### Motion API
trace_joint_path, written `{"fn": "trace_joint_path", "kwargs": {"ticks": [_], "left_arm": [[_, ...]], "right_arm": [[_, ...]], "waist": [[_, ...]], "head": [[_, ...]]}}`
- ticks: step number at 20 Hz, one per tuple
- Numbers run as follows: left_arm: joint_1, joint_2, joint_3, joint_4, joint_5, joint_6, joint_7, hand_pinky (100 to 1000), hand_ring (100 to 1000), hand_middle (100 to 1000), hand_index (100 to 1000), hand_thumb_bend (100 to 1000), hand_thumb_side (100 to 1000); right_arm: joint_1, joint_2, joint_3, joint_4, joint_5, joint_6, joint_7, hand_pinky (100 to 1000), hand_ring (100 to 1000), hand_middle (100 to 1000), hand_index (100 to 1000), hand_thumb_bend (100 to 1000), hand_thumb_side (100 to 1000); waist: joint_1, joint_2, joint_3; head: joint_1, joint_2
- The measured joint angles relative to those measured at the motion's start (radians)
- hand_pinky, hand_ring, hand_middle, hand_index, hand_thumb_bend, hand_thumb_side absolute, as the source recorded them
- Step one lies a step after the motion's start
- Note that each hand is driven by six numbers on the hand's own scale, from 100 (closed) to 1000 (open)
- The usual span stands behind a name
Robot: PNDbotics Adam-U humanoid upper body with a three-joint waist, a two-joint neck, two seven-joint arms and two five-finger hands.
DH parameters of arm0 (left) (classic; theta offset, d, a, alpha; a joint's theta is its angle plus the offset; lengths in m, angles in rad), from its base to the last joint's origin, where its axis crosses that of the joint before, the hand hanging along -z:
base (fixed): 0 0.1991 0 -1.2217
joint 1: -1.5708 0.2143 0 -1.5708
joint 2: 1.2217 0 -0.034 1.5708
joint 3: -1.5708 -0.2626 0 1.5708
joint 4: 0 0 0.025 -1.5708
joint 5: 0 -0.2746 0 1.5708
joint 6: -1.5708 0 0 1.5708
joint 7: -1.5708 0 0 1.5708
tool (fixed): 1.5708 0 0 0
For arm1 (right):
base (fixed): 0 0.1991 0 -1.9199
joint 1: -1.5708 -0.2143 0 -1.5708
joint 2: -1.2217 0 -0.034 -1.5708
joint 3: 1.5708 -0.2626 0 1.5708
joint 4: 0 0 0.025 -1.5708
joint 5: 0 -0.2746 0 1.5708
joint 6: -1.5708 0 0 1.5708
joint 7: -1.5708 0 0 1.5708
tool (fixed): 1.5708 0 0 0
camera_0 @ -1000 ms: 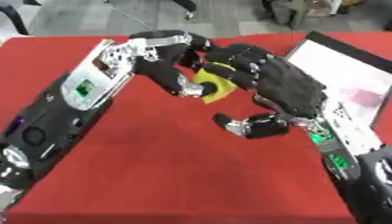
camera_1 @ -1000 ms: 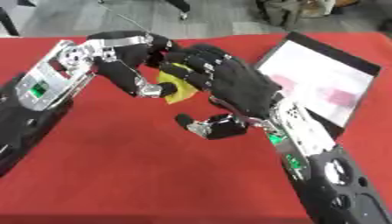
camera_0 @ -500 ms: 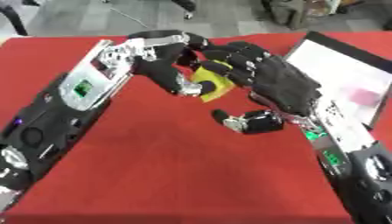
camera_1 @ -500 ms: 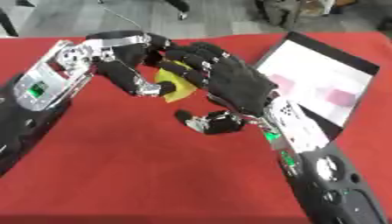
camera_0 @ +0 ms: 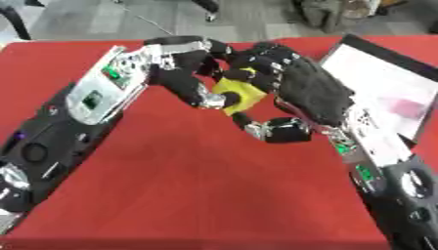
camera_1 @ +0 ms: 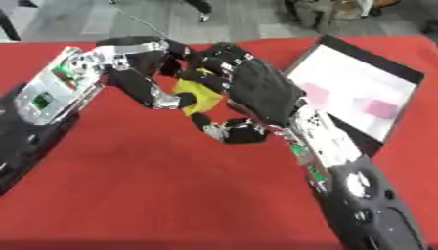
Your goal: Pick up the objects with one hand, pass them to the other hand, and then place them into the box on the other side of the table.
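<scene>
1. Right hand (camera_0: 312,95) arches over the yellow block (camera_0: 237,93), its fingers curled onto the block's far side and its thumb low on the near side.
2. Left hand (camera_0: 184,73) pinches the same block from the left, above the middle of the red table (camera_0: 171,185).
3. White box (camera_1: 359,95) lies at the table's far right edge, right of the block and nearer the right hand.

Both hands meet over red table (camera_1: 128,195), mid-far. Yellow object (camera_1: 195,96) sits between them: left hand (camera_1: 158,73) fingers curl round its left side, right hand (camera_1: 256,90) fingers curl over its top (thumb below, apart). White-floored box (camera_1: 355,90) at right, holding two pink items (camera_1: 376,106)
</scene>
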Motion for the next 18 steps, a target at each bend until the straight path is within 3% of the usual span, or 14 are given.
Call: {"fn": "trace_joint_path", "kwargs": {"ticks": [2,4,7,14,15,18], "left_arm": [[0.000,0.000,0.001,-0.001,0.005,0.002,-0.002,760,496,468,568,100,100],[0.000,0.000,0.002,-0.002,0.010,0.005,-0.005,766,519,494,602,153,100],[0.000,0.000,0.003,-0.002,0.015,0.009,-0.012,772,530,506,619,192,113],[0.001,0.002,0.006,-0.002,0.016,0.004,-0.032,752,563,538,679,408,398],[0.002,0.003,0.007,-0.002,0.015,0.002,-0.034,753,511,542,685,424,418],[0.009,0.004,0.015,-0.002,0.011,-0.010,-0.039,755,510,555,699,478,483]], "right_arm": [[0.000,0.001,0.004,0.008,0.001,0.007,-0.037,803,692,503,647,100,270],[0.000,0.001,0.009,0.018,0.001,0.012,-0.072,781,627,403,547,100,246],[-0.001,0.001,0.015,0.030,-0.001,0.012,-0.106,774,602,364,508,100,240],[-0.010,-0.002,0.025,0.041,-0.027,-0.018,-0.097,767,587,299,489,100,235],[-0.010,-0.005,0.028,0.041,-0.031,-0.025,-0.092,766,587,302,485,100,235],[-0.018,-0.016,0.040,0.041,-0.046,-0.047,-0.073,766,588,312,466,100,235]], "waist": [[0.000,0.000,0.001],[0.000,0.000,0.001],[0.000,0.000,0.001],[0.000,0.000,0.001],[0.000,0.000,0.000],[0.000,0.000,-0.001]], "head": [[-0.002,0.000],[-0.003,0.000],[-0.004,0.000],[-0.007,0.000],[-0.007,0.000],[-0.009,0.000]]}}
